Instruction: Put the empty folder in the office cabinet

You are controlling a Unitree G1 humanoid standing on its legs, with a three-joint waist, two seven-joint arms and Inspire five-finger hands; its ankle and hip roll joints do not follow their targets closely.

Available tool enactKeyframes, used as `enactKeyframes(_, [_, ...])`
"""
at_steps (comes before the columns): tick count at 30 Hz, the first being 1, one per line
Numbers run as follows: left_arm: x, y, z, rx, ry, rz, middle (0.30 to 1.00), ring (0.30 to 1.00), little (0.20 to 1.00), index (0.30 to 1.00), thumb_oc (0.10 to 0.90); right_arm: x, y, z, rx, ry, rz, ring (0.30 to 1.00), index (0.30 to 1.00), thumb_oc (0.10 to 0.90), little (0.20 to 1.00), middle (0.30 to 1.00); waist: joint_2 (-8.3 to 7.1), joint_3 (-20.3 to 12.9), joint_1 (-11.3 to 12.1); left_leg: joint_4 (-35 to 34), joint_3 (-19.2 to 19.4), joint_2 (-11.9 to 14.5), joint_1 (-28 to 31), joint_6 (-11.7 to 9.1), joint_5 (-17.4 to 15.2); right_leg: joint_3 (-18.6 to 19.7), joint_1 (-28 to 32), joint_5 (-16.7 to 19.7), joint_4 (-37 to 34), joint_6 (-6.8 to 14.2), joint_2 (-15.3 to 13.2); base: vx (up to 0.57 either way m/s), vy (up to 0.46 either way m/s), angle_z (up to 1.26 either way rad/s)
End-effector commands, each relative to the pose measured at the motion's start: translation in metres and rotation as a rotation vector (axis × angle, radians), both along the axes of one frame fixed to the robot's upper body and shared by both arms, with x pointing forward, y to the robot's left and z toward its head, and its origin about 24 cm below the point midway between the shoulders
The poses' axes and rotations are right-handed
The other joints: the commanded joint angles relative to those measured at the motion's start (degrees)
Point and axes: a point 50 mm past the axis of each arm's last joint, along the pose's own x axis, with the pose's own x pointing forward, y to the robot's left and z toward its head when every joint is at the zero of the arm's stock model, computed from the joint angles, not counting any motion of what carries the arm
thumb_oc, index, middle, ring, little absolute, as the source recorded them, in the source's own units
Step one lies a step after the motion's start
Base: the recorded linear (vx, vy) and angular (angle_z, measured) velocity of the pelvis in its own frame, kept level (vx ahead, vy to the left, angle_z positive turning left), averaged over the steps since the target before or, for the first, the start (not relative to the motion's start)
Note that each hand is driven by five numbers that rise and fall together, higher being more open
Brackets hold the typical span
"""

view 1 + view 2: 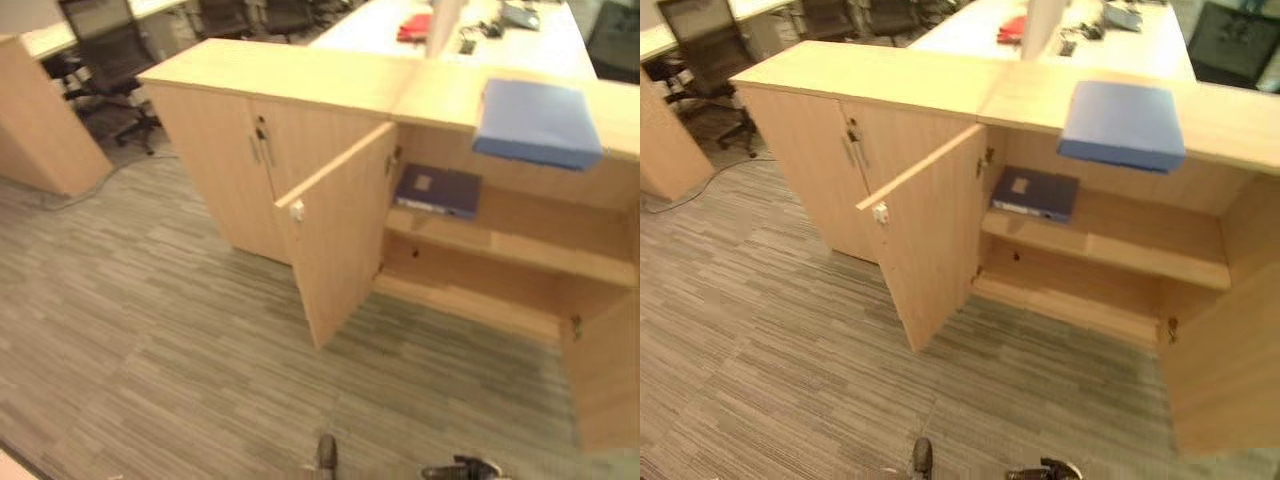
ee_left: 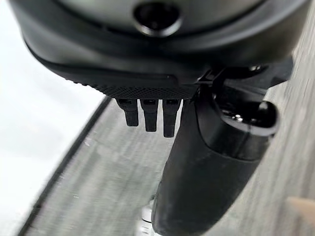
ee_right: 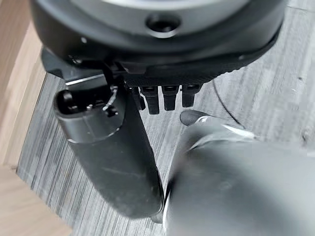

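Note:
A light blue folder (image 1: 538, 122) lies flat on top of the pale wood office cabinet (image 1: 300, 75), over its open right half. Inside, a dark blue folder (image 1: 437, 190) lies on the upper shelf (image 1: 520, 245) at its left end; the lower shelf is bare. The cabinet's left door (image 1: 335, 240) swings out towards me, and the right door (image 1: 605, 370) stands open at the view's right edge. My left hand (image 2: 147, 59) hangs over the carpet with straight fingers (image 2: 150, 115) and holds nothing. My right hand (image 3: 162, 49) hangs the same way, open and with nothing in it.
The cabinet's left half has two closed doors (image 1: 230, 160) with handles. Another wooden unit (image 1: 40, 120) stands at the far left, with black office chairs (image 1: 110, 50) behind. A white desk (image 1: 380, 25) with a red item (image 1: 415, 27) lies beyond the cabinet. Striped grey carpet (image 1: 150, 330) spreads in front.

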Motion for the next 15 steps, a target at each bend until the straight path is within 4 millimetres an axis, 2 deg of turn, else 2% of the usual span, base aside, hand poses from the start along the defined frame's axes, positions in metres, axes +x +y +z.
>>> enactKeyframes(1, [0.0, 0.027, 0.007, 0.08, -0.002, 0.002, 0.9, 0.9, 0.9, 0.9, 0.8, 0.021, -0.003, 0.007, -0.035, -0.048, 0.091, 0.9, 0.9, 0.8, 0.9, 0.9, -2.16, 3.65, -1.0, 0.2, -1.21, 0.45, 9.02, -2.03, -7.53, 0.07, -8.47, 16.77, -2.55, 7.54, 1.12, 0.14, -0.13, -0.53])
enactKeyframes(2, [0.002, 0.027, 0.007, 0.081, -0.008, 0.001, 0.9, 0.9, 0.9, 0.9, 0.8, 0.025, -0.003, 0.009, -0.039, -0.058, 0.1, 0.9, 0.9, 0.8, 0.9, 0.9, -2.24, 4.11, -1.29, 0.2, -1.13, 0.57, 9.91, -2.14, -8.06, -0.29, -10.23, 17.39, -4.11, 7.79, 2.05, 0.18, -0.193, -0.57])
enactKeyframes(3, [0.006, 0.027, 0.008, 0.083, -0.021, 0.003, 0.9, 0.9, 0.9, 0.9, 0.8, 0.029, -0.004, 0.01, -0.043, -0.07, 0.097, 0.9, 0.9, 0.8, 0.9, 0.9, -2.57, 5.09, -1.61, 0.2, -0.55, 0.59, 10.85, -2.34, -8.12, -1.49, -12.18, 19.49, -6.67, 7.18, 3.02, 0.12, -0.102, -0.51])
enactKeyframes(4, [0.006, 0.027, 0.008, 0.083, -0.021, 0.003, 0.9, 0.9, 0.9, 0.9, 0.8, 0.029, -0.004, 0.011, -0.043, -0.07, 0.097, 0.9, 0.9, 0.8, 0.9, 0.9, -2.48, 5.16, -1.59, 0.2, -0.53, 0.7, 10.94, -2.37, -8.17, -1.54, -12.01, 19.57, -6.85, 7.17, 3.17, 0.14, -0.149, -0.7])
enactKeyframes(6, [0.017, 0.033, 0.01, 0.099, -0.053, 0.008, 0.9, 0.9, 0.9, 0.9, 0.8, 0.024, -0.003, 0.009, -0.036, -0.059, 0.084, 0.9, 0.9, 0.8, 0.9, 0.9, -3.46, 5.8, -2.63, 0.2, -1.8, 1.52, 13.95, -3.95, -10.17, -2.22, -13.95, 21.33, -11.42, 7.85, 4.29, 0.34, -0.258, -0.58])
enactKeyframes(9, [0.02, 0.034, 0.011, 0.108, -0.064, 0.004, 0.9, 0.9, 0.9, 0.9, 0.8, 0.016, -0.003, 0.006, -0.035, -0.036, 0.076, 0.9, 0.9, 0.8, 0.9, 0.9, -3.96, 4.9, -2.61, 0.2, -2.89, 2.02, 14.91, -4.71, -11.12, -4.49, -11.56, 21.32, -13.25, 7.29, 4.15, 0.36, -0.281, 0.55])
enactKeyframes(11, [0.025, 0.03, 0.01, 0.097, -0.074, 0.005, 0.9, 0.9, 0.9, 0.9, 0.8, -0.001, -0.01, 0.002, -0.046, 0.012, 0.026, 0.9, 0.9, 0.8, 0.9, 0.9, -3.06, 3.39, -3.7, 0.53, -3.43, 6.19, 16.73, -6.88, -11.26, -5.36, -11.14, 18.8, -9.67, 5.78, 5.1, 0.37, -0.302, 0.65])
enactKeyframes(12, [0.028, 0.029, 0.01, 0.094, -0.081, 0.002, 0.9, 0.9, 0.9, 0.9, 0.8, -0.006, -0.012, 0.001, -0.054, 0.027, 0.011, 0.9, 0.9, 0.8, 0.9, 0.9, -1.97, 2.93, -3.79, 1.62, -3.62, 8.38, 16.9, -7.59, -11.94, -4.79, -10.43, 16.52, -8.5, 5.91, 6.33, 0.19, -0.197, 0.67])
enactKeyframes(13, [0.028, 0.029, 0.01, 0.093, -0.082, 0.0, 0.9, 0.9, 0.9, 0.9, 0.8, -0.006, -0.013, 0.002, -0.055, 0.026, 0.008, 0.9, 0.9, 0.8, 0.9, 0.9, -2.45, 3.13, -4.01, 1.81, -3.42, 7.9, 16.28, -7.62, -11.08, -5.86, -10.67, 17.11, -8.52, 4.96, 5.59, 0.2, -0.158, 0.79])
enactKeyframes(14, [0.034, 0.026, 0.01, 0.086, -0.096, -0.011, 0.9, 0.9, 0.9, 0.9, 0.8, -0.012, -0.016, 0.001, -0.065, 0.043, -0.011, 0.9, 0.9, 0.8, 0.9, 0.9, -1.57, 2.99, -4.25, 3.29, -3.17, 10.03, 16.04, -8.45, -11.4, -5.34, -9.97, 15.05, -7.64, 5.21, 6.6, 0.16, -0.232, 0.74])
enactKeyframes(15, [0.046, 0.022, 0.011, 0.077, -0.122, -0.046, 0.9, 0.9, 0.9, 0.9, 0.8, -0.018, -0.021, 0.001, -0.078, 0.055, -0.047, 0.9, 0.9, 0.8, 0.9, 0.9, -1.51, 2.88, -5.25, 5.46, -1.36, 12.52, 14.93, -9.56, -8.91, -6.73, -9.01, 13.37, -6.67, 4.22, 6.59, 0.21, -0.226, 0.43])
